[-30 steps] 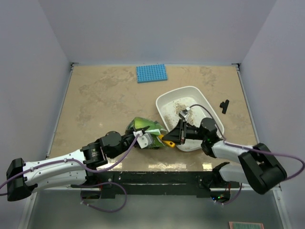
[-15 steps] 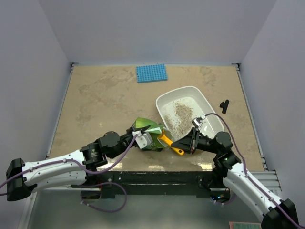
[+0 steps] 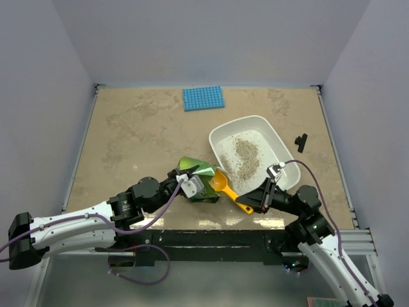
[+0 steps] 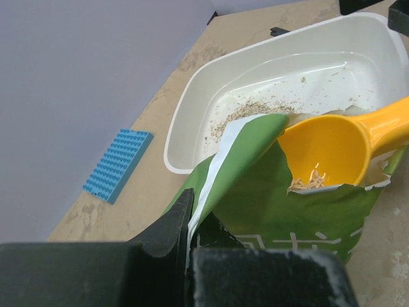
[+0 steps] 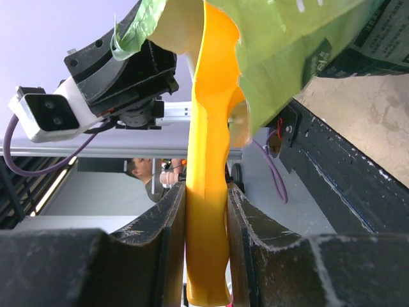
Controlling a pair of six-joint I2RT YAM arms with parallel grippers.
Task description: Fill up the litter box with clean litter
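The white litter box (image 3: 282,142) stands right of centre, with a loose heap of beige-grey clean litter (image 3: 243,155) in it; it also shows in the left wrist view (image 4: 192,102). My left gripper (image 3: 185,186) is shut on the edge of the green foil bag (image 4: 268,185) and holds it open beside the box. My right gripper (image 3: 261,197) is shut on the handle of the orange scoop (image 5: 208,160). The scoop's bowl (image 4: 329,150) sits in the bag's mouth with a few granules in it.
A blue studded mat (image 3: 203,98) lies at the back of the table. A small black part (image 3: 300,141) lies right of the litter box. The table's front edge runs just below both grippers.
My right gripper has drawn back from over the litter box toward the near edge, and the scoop's bowl has stayed at the bag's mouth. More litter lies in the box.
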